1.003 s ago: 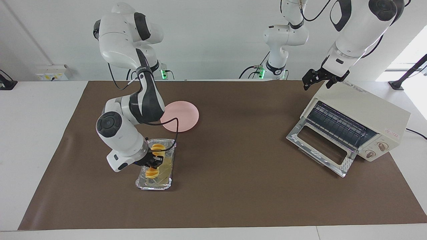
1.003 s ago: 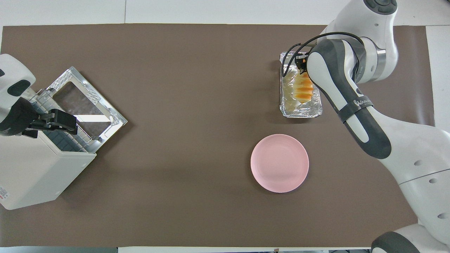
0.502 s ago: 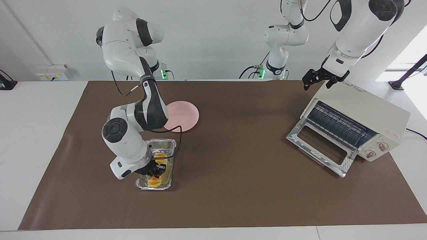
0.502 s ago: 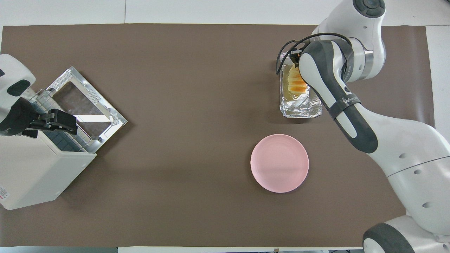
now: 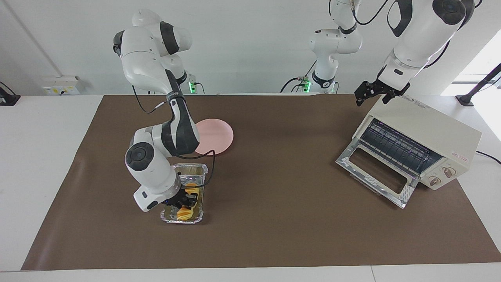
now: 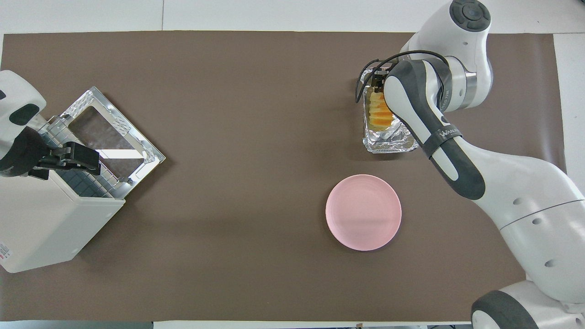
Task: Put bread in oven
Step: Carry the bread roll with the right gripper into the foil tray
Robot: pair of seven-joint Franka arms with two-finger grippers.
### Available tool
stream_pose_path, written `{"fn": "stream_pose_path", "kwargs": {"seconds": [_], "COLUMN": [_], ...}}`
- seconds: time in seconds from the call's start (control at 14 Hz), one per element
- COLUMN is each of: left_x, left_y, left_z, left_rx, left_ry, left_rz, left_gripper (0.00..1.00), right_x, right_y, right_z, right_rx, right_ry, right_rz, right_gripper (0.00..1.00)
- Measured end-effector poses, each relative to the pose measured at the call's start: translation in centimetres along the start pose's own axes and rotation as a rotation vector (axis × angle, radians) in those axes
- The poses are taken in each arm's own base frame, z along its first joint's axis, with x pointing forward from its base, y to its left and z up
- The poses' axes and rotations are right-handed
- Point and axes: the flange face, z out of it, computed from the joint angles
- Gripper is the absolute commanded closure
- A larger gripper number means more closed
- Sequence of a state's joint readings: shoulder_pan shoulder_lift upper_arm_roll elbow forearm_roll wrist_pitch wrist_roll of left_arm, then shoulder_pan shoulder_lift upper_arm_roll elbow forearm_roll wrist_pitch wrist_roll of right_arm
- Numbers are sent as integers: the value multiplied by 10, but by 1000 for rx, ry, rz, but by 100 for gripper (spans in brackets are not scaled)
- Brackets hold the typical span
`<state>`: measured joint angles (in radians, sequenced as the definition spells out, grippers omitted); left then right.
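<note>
Golden bread [image 5: 186, 203] lies in the foil tray [image 5: 194, 169] toward the right arm's end, the right gripper [image 5: 184, 201] down on it (grip unclear), while the spread left gripper [image 5: 375, 91] waits over the open-doored oven [image 5: 426, 129], ready for loading.

The right arm is bending steeply down, its wrist angling toward five o'clock and the right gripper [image 5: 184, 201] hanging low. The left arm is waiting, left gripper [image 5: 373, 93] raised, fingers spread.
</note>
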<state>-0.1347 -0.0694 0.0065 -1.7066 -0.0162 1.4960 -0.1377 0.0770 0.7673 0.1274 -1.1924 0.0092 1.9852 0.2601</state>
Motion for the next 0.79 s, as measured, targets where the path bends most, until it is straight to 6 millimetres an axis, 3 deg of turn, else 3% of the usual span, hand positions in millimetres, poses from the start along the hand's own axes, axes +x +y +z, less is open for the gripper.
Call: {"fn": "stream_pose_path", "kwargs": {"seconds": [0.29, 0.5, 0.79], "left_x": [0, 0, 0], "left_y": [0, 0, 0], "left_z": [0, 0, 0], "left_rx": [0, 0, 0], "left_ry": [0, 0, 0], "left_rz": [0, 0, 0], "left_gripper": [0, 0, 0], "right_x": [-5, -6, -1], "right_y": [-2, 14, 56], "right_z": [-31, -57, -41], "right_rx": [-2, -11, -34], "right_ry": [2, 10, 6], "right_rz": [-4, -39, -136], "right_gripper": [0, 0, 0]}}
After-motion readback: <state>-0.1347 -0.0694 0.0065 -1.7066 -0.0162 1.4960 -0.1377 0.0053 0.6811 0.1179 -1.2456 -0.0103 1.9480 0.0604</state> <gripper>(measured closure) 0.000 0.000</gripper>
